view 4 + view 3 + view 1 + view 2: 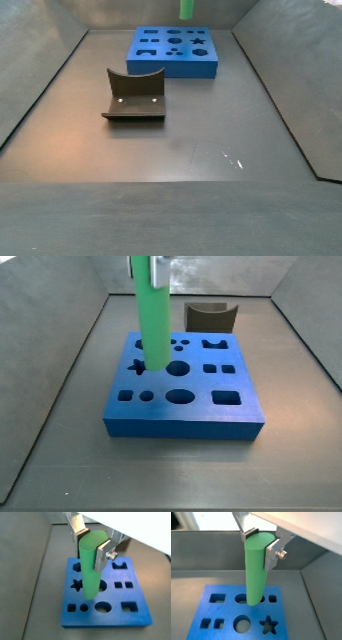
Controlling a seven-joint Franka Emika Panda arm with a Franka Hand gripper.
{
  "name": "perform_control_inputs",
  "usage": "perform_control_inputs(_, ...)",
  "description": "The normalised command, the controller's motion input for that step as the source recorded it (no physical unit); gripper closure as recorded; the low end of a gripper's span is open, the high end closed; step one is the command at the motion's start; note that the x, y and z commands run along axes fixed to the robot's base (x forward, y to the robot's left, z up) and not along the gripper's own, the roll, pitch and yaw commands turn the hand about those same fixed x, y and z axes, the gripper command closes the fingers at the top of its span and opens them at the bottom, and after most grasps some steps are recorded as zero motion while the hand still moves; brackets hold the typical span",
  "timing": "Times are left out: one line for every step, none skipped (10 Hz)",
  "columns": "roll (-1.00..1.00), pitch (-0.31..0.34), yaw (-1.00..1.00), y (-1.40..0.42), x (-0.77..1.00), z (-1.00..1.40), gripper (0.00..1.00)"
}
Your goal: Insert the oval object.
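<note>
My gripper (92, 542) is shut on the upper end of the oval object (88, 567), a long bright green rod that hangs upright; both wrist views show this (261, 543). The rod (254, 572) hangs above the blue block (224, 614), which has several shaped holes. Its lower end is over the block's top face near a round hole (242, 598). It does not touch. A round hole (242, 623) lies beside a star hole (270, 626). In a side view the rod (147, 316) stands over the block (187, 416).
The dark fixture (134, 95) with a curved top stands on the floor apart from the blue block (174, 60); it also shows behind the block in a side view (210, 316). Grey walls (67, 356) close in the floor on all sides.
</note>
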Motion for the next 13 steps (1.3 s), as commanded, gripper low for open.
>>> perform_control_inputs(0.00, 0.000, -1.00, 0.00, 0.00, -0.34, 1.00)
perform_control_inputs(0.00, 0.000, -1.00, 0.00, 0.00, -0.33, 1.00)
perform_control_inputs(-0.01, 0.000, -1.00, 0.00, 0.00, -0.25, 1.00)
perform_control_inputs(-0.07, 0.000, -1.00, -0.01, 0.08, -0.10, 1.00)
perform_control_inputs(-0.11, 0.000, -0.76, -0.02, 0.36, -0.03, 1.00)
perform_control_inputs(-0.13, 0.000, -0.68, -0.03, 0.45, 0.00, 1.00)
perform_control_inputs(-0.13, 0.000, -0.79, -0.03, 0.32, 0.00, 1.00)
perform_control_inputs(-0.03, 0.000, -1.00, -0.01, 0.01, -0.17, 1.00)
perform_control_inputs(0.00, 0.000, -1.00, 0.00, 0.00, -0.24, 1.00)
perform_control_inputs(0.01, 0.000, -1.00, 0.00, 0.00, -0.24, 1.00)
perform_control_inputs(0.09, 0.057, -1.00, 0.00, -0.04, -0.23, 1.00)
perform_control_inputs(0.10, 0.104, -0.98, 0.00, -0.06, -0.20, 1.00)
perform_control_inputs(0.08, 0.139, -0.58, -0.14, 0.24, 0.00, 1.00)
